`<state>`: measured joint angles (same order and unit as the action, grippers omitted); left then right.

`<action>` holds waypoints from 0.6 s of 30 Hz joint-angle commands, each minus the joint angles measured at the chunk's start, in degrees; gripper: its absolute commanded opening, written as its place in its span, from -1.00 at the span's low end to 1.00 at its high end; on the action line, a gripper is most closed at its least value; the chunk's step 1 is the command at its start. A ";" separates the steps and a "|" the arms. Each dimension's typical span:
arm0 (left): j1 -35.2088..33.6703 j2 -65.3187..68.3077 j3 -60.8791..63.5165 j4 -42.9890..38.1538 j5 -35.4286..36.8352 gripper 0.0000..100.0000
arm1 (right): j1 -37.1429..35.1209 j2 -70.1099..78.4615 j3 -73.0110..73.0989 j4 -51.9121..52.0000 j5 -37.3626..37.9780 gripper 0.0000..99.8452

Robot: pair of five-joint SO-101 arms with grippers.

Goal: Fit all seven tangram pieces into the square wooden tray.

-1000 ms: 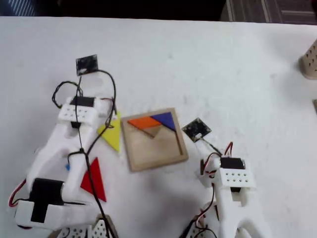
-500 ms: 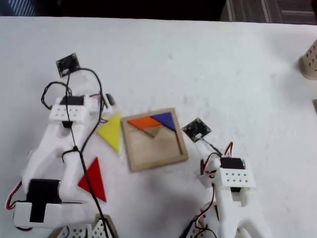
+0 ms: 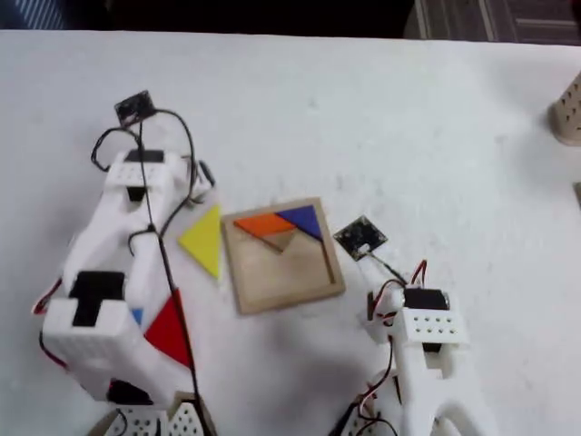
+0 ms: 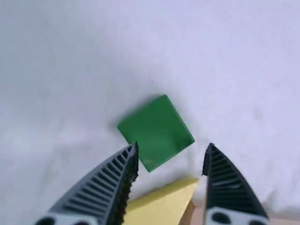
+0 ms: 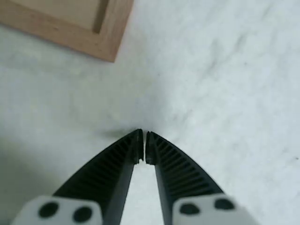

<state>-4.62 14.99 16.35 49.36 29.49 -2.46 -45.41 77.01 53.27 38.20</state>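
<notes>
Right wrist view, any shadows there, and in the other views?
Right wrist view: a soft shadow lies on the table by the tips of the right gripper. Left wrist view: a soft shadow along the green square's upper-left edge, no glare. High view: grey shadow spreads beside the tray.

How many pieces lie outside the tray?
3 sure: yellow triangle beside the tray, red triangle by the left arm, green square at left gripper; a blue sliver suggests another.
</notes>
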 commanded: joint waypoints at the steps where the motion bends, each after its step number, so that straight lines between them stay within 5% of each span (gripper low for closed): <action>1: -1.27 3.03 -5.71 0.53 2.02 -0.54 | -0.48 -0.92 -0.18 -0.66 0.70 -0.96; 18: -1.63 4.26 -6.15 5.71 7.21 -0.54 | -0.48 -0.92 -0.18 -0.66 0.70 -0.96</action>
<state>-5.49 19.82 12.13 54.81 36.00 -2.46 -45.41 77.01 53.27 38.20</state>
